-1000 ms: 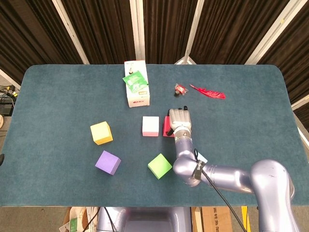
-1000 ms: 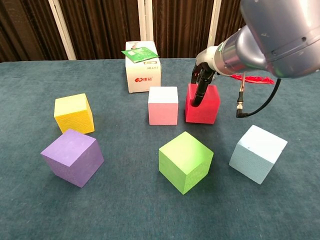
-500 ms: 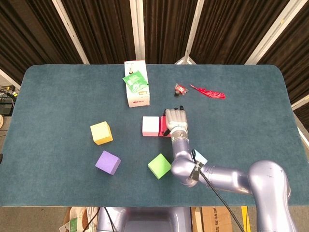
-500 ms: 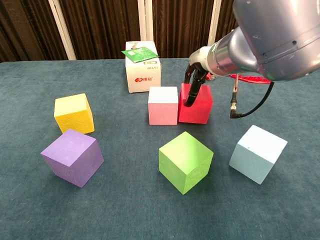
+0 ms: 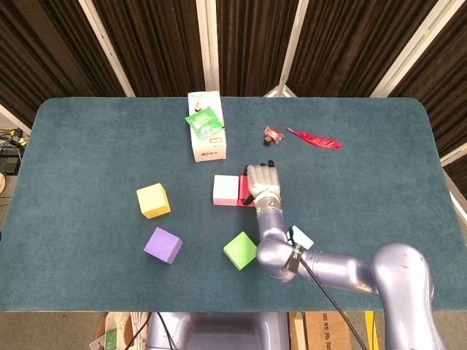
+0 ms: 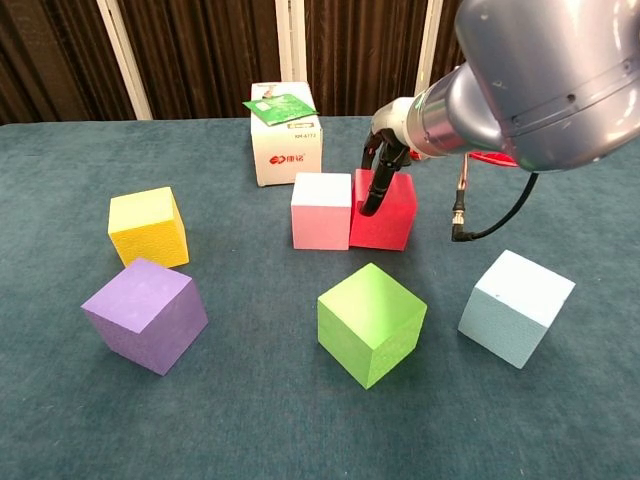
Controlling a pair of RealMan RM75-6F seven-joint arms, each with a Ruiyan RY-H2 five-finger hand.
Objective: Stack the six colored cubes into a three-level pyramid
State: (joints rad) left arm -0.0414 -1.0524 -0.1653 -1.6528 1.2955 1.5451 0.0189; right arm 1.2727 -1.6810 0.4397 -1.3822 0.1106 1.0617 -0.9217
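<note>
Nearest the worktop's front edge, a green cube (image 6: 371, 322), a purple cube (image 6: 146, 313) and a pale blue cube (image 6: 516, 305) are seen, well apart. A yellow cube (image 6: 148, 226) sits further left. Mid-worktop, the red cube (image 6: 391, 212) is gripped by the right hand (image 5: 262, 182), touching the pink cube (image 6: 321, 210). Open cloth lies toward both side edges.
</note>
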